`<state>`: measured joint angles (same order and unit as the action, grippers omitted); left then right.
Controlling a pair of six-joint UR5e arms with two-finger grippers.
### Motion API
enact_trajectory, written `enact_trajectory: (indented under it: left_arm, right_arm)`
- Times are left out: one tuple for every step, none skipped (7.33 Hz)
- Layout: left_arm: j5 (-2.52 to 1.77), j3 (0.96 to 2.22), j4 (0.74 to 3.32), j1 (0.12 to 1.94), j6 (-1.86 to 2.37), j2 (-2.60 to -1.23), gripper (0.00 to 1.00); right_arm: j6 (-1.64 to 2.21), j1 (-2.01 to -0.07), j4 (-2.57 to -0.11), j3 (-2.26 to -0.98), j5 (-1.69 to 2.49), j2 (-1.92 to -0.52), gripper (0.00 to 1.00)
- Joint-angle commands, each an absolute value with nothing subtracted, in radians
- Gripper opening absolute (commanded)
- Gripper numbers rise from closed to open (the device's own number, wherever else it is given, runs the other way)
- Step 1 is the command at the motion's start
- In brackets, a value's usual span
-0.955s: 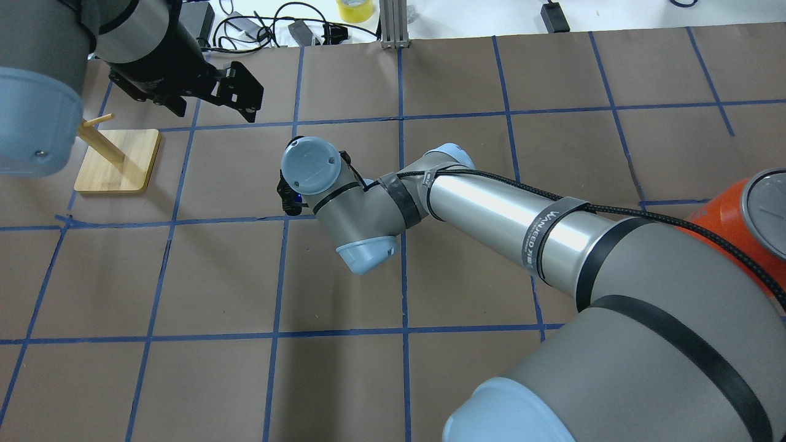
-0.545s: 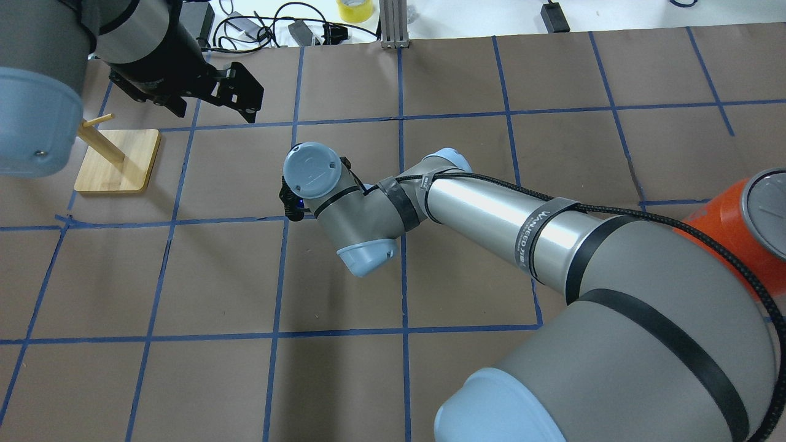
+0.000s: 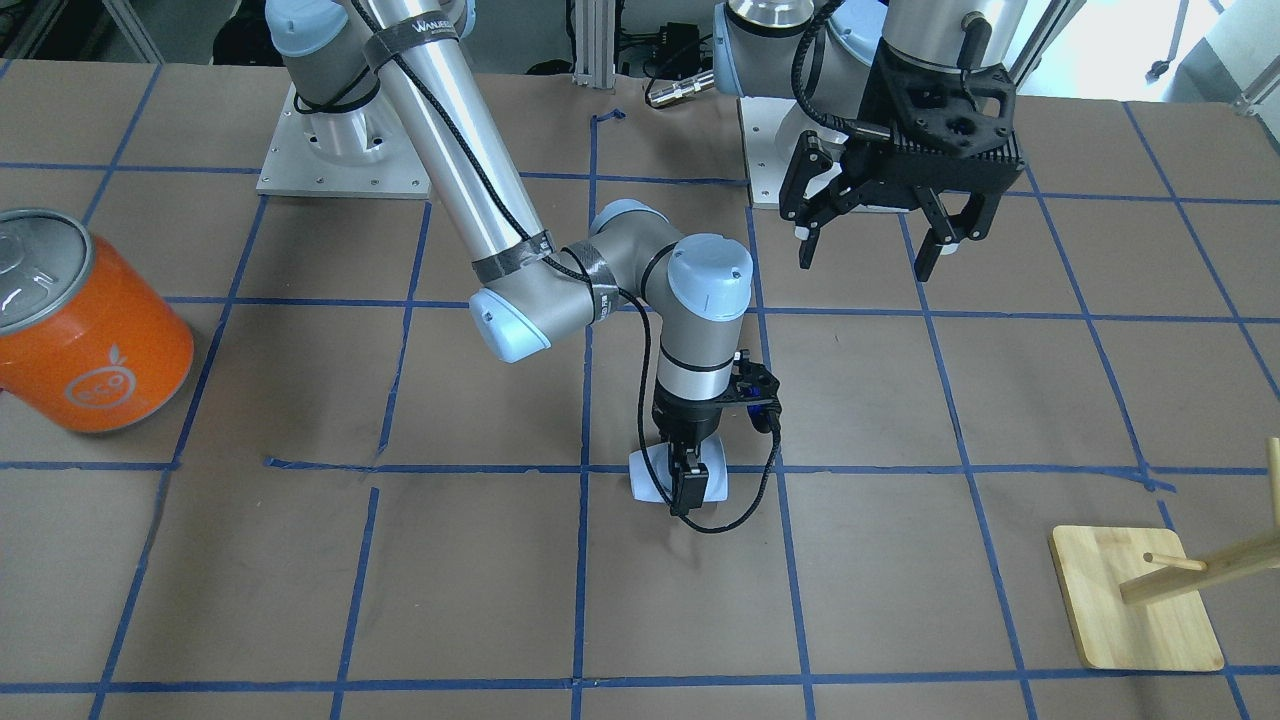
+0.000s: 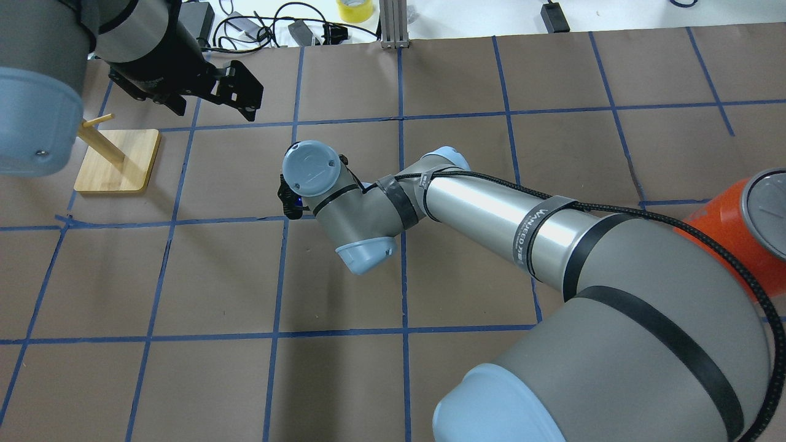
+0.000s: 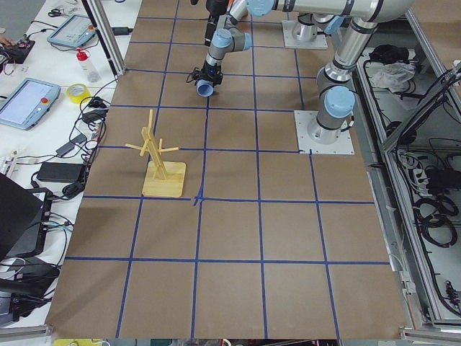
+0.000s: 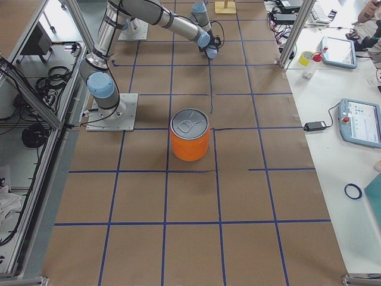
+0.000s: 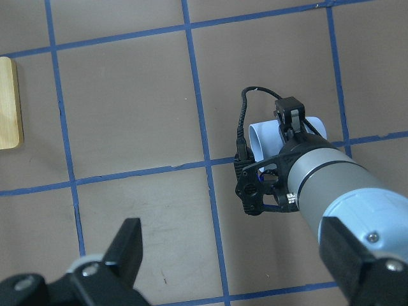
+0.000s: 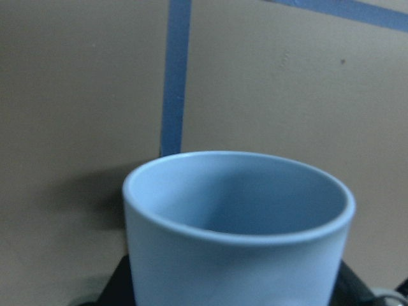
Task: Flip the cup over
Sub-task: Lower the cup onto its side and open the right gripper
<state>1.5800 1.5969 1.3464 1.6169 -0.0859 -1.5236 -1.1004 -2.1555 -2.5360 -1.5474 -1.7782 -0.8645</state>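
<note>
The cup (image 3: 648, 478) is pale blue-white and lies tilted on its side at the table's middle, on a blue tape line. My right gripper (image 3: 688, 498) points straight down and is opening at the cup. The right wrist view is filled by the cup (image 8: 239, 236), its open mouth and bluish inside towards the camera, with dark fingers at either side. In the left wrist view the cup (image 7: 268, 135) shows under the right wrist. In the overhead view my right wrist hides the cup. My left gripper (image 3: 872, 248) is open, empty and raised, away from the cup.
A large orange can (image 3: 90, 330) with a silver top stands at the robot's far right. A wooden peg stand (image 3: 1135, 600) on a square base stands at the robot's left. Cables and gear lie beyond the table's far edge (image 4: 295, 27).
My right arm's elbow and upper arm have shifted slightly; its wrist has stayed nearly in place over the cup. My left arm has not moved.
</note>
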Motion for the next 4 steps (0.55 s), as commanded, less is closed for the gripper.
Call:
enact_trajectory:
  left_arm:
    - [1.580,1.597,1.347,1.617,-0.084,-1.523,1.00]
    - [1.580,1.597,1.345,1.617,-0.086,-1.525,1.00]
    - [1.578,1.597,1.345,1.617,-0.086,-1.525,1.00]
    - [1.580,1.597,1.347,1.617,-0.086,-1.523,1.00]
  right_arm:
    - [-1.111,-2.145,-2.537,-1.543,-1.781,-0.870,1.00]
    - [-1.138,-2.141,-2.543,-1.542,-1.781,-0.877,1.00]
    - [-1.173,-2.138,-2.546,-1.536,-1.779,-0.885,1.00]
    - [-1.173,-2.138,-2.545,-1.520,-1.778,-0.885,1.00]
